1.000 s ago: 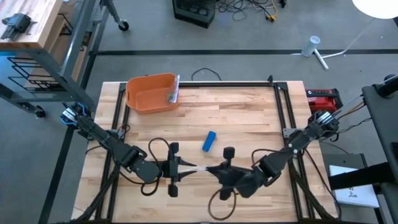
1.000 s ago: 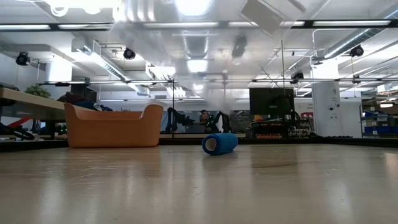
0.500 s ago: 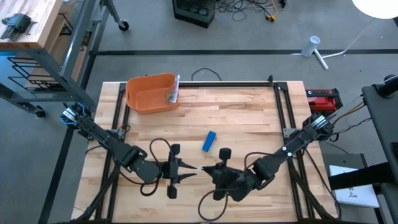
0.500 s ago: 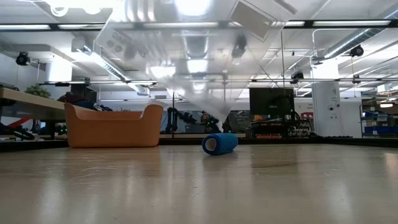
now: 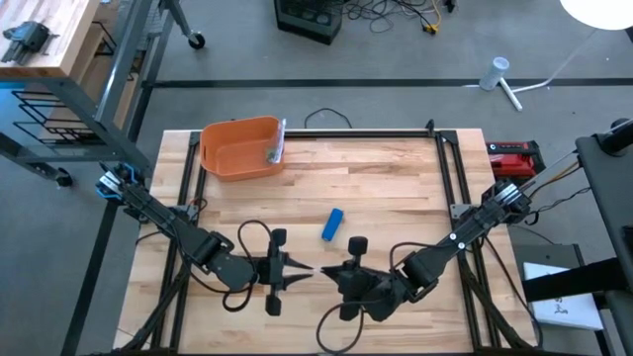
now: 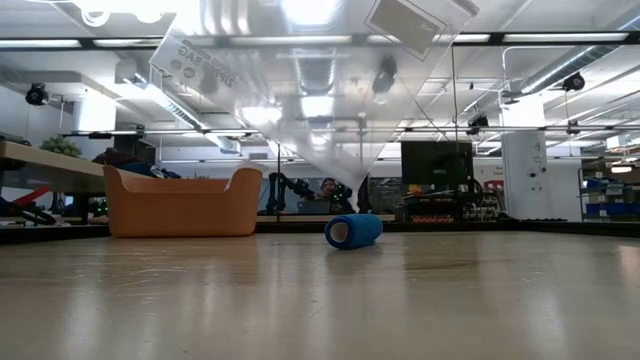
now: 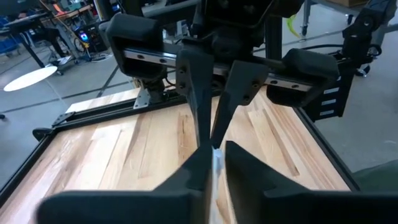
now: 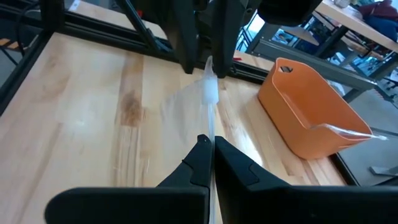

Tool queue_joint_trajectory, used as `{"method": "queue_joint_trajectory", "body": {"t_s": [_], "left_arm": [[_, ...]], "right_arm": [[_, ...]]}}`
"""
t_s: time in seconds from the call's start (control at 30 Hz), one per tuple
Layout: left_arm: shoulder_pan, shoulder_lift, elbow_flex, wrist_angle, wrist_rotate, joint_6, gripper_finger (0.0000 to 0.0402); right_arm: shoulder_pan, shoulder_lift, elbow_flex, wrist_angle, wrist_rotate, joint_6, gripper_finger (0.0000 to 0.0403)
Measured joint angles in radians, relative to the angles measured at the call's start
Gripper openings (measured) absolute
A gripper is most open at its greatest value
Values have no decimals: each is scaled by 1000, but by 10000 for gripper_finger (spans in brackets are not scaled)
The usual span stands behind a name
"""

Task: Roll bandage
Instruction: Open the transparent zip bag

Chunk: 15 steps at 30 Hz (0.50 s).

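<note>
A blue bandage roll [image 5: 333,224] lies on its side at the table's middle, also in the low view [image 6: 352,230]; no gripper touches it. Near the front edge my left gripper [image 5: 305,269] and my right gripper [image 5: 326,272] point at each other, tip to tip, the right one shut on a clear plastic bag [image 6: 300,110], the left one not quite shut. In the low view the bag hangs as a see-through triangle with its point down, above the table. Both grippers are above that picture's top edge. My left gripper has an edge of the clear plastic [image 7: 216,163] between its two slightly open fingers, coming nearly level from the table's left. The plastic is lifted clear of the table. My right gripper pinches the same bunched edge [image 8: 210,93] between its shut fingers, coming nearly level from the table's right, right against the left fingertips [image 8: 186,50]. The bag hangs slack below.
An orange bin [image 5: 240,148] stands at the table's far left corner, with something pale on its right rim. Black frame rails run along the table's left, right and far edges. Bare wood lies between the bin, the roll and the grippers.
My right gripper has gone a little toward the table's left, closing the gap to my left gripper. The short stretch of plastic seen between them before no longer shows. In the low view the bag has sagged into a downward triangle.
</note>
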Motion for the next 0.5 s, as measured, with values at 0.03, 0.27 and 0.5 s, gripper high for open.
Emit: {"method": "queue_joint_trajectory", "body": {"t_s": [0.03,0.27,0.5], "left_arm": [[0,0,0,0,-1,0,25],[0,0,0,0,-3,-4,13],[-2,0,0,-6,11,5,1]], "right_arm": [[0,0,0,0,-1,0,2],[4,0,0,0,-1,0,2],[7,0,-1,0,-1,-11,2]]}}
